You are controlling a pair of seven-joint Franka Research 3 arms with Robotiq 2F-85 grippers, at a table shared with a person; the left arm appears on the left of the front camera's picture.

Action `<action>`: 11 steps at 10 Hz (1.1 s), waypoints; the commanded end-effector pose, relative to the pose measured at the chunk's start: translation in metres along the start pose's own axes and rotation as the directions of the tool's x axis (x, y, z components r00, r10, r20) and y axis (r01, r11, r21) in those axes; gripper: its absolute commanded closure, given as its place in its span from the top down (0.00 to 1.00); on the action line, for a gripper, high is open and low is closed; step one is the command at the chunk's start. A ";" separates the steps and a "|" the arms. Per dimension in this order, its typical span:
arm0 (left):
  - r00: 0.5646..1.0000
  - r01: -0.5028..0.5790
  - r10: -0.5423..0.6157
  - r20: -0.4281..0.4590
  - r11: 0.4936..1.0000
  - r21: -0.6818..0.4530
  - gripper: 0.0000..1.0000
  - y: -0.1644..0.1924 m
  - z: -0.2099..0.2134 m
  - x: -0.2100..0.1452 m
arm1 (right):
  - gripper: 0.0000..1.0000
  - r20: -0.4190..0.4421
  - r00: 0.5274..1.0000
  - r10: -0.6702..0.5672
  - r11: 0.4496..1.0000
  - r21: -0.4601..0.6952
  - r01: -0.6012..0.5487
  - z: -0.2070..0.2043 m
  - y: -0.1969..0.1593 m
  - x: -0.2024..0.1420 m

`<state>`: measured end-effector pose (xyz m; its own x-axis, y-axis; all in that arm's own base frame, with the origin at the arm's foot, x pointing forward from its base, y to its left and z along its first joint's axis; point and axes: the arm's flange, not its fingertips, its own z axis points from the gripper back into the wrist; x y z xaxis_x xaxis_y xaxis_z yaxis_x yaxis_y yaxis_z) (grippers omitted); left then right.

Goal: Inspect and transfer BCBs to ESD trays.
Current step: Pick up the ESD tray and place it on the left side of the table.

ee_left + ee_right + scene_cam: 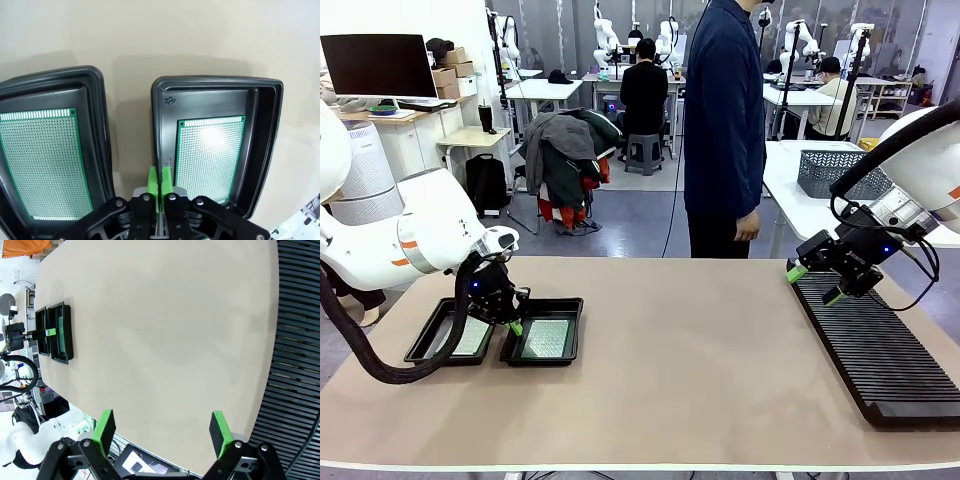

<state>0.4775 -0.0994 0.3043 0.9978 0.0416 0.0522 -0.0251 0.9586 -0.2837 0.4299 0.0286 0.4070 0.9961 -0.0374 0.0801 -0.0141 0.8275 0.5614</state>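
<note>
Both ESD trays sit side by side on the bench (pixel 670 380), and each already carries a board. The nearer tray (pixel 215 87) holds a BCB (pixel 210 157) flat on its floor, long axis running straight away from the left gripper (pixel 160 182). That gripper grips the tray's left side rim with jaws clenched on the thin wall, green pads (pixel 154 181) pressed against it. The board lies just ahead of those jaws and slightly to one side. The second tray (pixel 55 90), beside the first, holds its own BCB (pixel 45 162). Well apart from the trays, the right gripper (pixel 813 282) hangs over the ribbed black rack (pixel 880 350), jaws released and empty. The left arm is clearly nearer; to my eye the transfer looks done.
</note>
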 end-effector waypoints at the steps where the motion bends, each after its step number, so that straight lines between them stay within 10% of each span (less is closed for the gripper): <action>1: 1.000 -0.004 0.004 -0.001 1.000 -0.002 0.03 0.001 0.002 -0.001 | 1.00 0.001 1.000 -0.007 1.000 0.001 0.007 0.000 0.000 0.000; 10: 0.999 -0.017 0.020 -0.036 0.996 0.089 0.69 -0.016 0.017 -0.004 | 1.00 0.001 1.000 -0.007 1.000 0.001 0.007 0.000 0.000 0.000; 11: 1.000 -0.002 0.005 -0.026 0.994 0.105 0.65 -0.022 0.024 -0.006 | 1.00 0.001 1.000 -0.007 1.000 0.001 0.007 0.000 0.000 0.000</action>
<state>0.4762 -0.1084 0.3217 0.9988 0.0414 0.0269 -0.0346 0.9751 -0.2189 0.4299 0.0286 0.4070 0.9961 -0.0374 0.0801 -0.0141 0.8275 0.5614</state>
